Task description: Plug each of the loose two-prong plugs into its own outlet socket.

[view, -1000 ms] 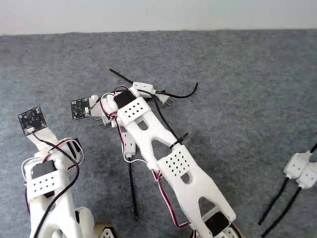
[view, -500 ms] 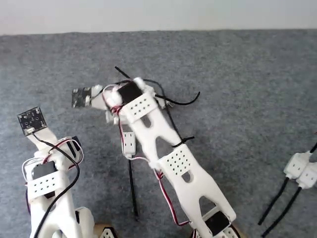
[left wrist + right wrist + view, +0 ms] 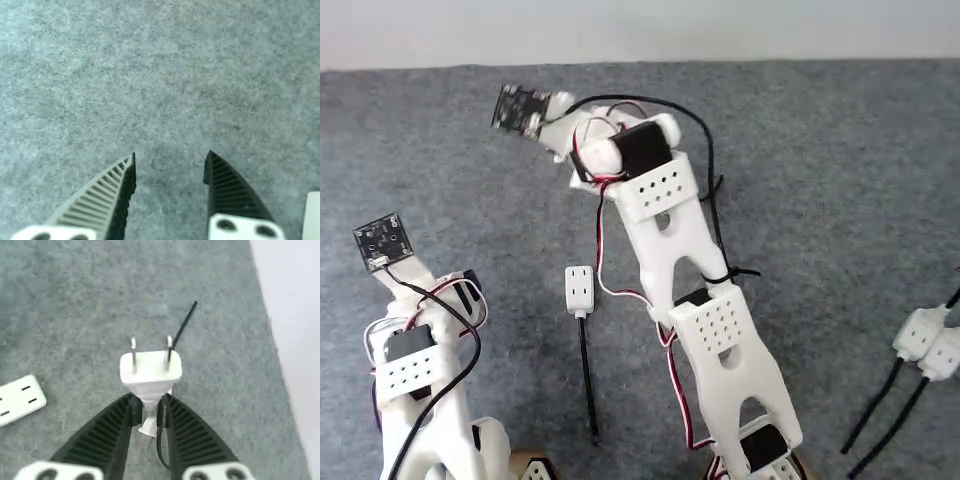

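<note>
While right pincer clamps the plug — arm outstretched, left pincer agape, empty.

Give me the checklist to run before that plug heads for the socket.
1. Grip on plug: ok, the right gripper clamps its base.
2. Prongs: ok, both straight, pointing away from the gripper.
3. Outlet socket free: ok, slots face up with nothing in them.
4. Plug lined up with socket: not ok, the plug is held farther from the arm bases than the socket.
5. Left gripper out of the way: ok, open over bare carpet, holding nothing.
</note>
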Controlling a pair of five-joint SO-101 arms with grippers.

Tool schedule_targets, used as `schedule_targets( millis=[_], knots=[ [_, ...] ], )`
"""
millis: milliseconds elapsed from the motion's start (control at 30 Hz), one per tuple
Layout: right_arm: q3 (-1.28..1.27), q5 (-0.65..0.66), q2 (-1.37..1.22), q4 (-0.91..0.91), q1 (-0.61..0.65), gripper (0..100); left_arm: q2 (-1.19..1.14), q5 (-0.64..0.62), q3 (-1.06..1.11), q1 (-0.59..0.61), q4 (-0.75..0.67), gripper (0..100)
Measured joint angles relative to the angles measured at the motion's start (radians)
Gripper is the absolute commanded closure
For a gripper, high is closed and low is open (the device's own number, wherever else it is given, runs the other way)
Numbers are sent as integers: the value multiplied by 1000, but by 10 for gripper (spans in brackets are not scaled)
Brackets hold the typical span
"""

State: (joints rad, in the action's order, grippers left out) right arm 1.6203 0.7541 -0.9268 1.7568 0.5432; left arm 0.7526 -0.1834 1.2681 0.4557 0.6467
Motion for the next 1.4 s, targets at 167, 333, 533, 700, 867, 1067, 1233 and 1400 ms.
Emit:
schedule_targets(
  millis=[167, 333, 533, 700, 867, 1067, 1233, 1400],
  knots=[
    [-158, -58, 107, 0, -60, 990, 0, 0, 0, 0, 0, 790],
    [-420, -129, 301, 0, -114, 990, 0, 0, 0, 0, 0, 790],
    [-908, -140, 637, 0, -152, 990, 0, 0, 0, 0, 0, 790],
    [-1350, -143, 901, -2, -233, 990, 0, 0, 0, 0, 0, 790],
    [-1720, -167, 1088, -110, -365, 990, 0, 0, 0, 0, 0, 790],
    [-2067, -285, 1229, -325, -516, 990, 0, 0, 0, 0, 0, 790],
    [-2269, -370, 1269, -450, -577, 988, 0, 0, 0, 0, 0, 790],
    [-2397, -370, 1269, -598, -663, 935, 0, 0, 0, 0, 0, 790]
  ],
)
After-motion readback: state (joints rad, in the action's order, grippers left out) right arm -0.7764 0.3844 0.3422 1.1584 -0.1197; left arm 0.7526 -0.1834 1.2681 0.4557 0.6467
